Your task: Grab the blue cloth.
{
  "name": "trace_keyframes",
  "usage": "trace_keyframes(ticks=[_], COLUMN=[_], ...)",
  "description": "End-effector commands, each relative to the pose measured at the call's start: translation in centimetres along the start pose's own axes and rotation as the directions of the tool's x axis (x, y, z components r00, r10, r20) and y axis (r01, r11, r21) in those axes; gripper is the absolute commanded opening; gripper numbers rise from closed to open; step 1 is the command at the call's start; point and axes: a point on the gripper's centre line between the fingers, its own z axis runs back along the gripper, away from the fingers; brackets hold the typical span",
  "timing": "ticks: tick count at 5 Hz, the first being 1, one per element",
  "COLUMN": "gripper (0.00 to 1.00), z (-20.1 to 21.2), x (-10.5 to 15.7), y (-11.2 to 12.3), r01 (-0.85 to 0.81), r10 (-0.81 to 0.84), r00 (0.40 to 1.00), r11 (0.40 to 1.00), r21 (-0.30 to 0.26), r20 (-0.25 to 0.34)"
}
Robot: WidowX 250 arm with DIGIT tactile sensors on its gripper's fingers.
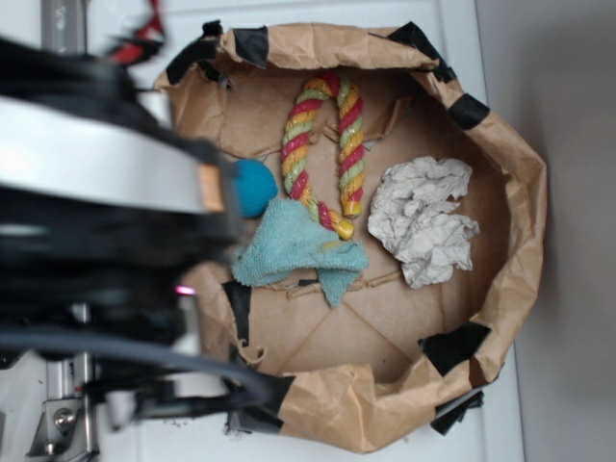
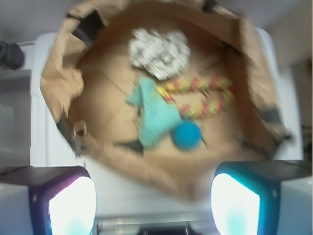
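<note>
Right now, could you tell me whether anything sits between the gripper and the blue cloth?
Nothing visible does. The gripper hangs open above the paper bag's rim, and the blue cloth lies uncovered inside. The ball and rope toy only touch its edges.

My gripper (image 2: 154, 203) hangs high with its jaws spread wide, nothing between them. My arm (image 1: 96, 183) fills the left of the exterior view, blurred.

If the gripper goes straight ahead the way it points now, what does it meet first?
Probably the paper bag's near rim, or the blue ball just beyond; the open gripper is high above, so depth is unclear.
</note>
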Motion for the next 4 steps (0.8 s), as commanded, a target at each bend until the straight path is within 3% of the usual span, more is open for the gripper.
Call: trace_keyframes(ticks=[1, 2, 3, 4], gripper=[1.0, 1.0, 1.0, 1.0], z=[-7.8, -11.4, -15.9, -17.5], x=[3.2, 2.9, 2.5, 3.8], y=[1.5, 1.0, -1.0, -3.9], r01=[0.099, 0.146, 0.23, 0.32], r10=[-0.099, -0.148, -0.238, -0.334], r00=[0.995, 0.987, 0.968, 0.942], r11=[0.995, 0.988, 0.968, 0.922], r21=[-0.028, -0.045, -0.097, -0.218], r20=[-0.032, -0.069, -0.081, -0.029])
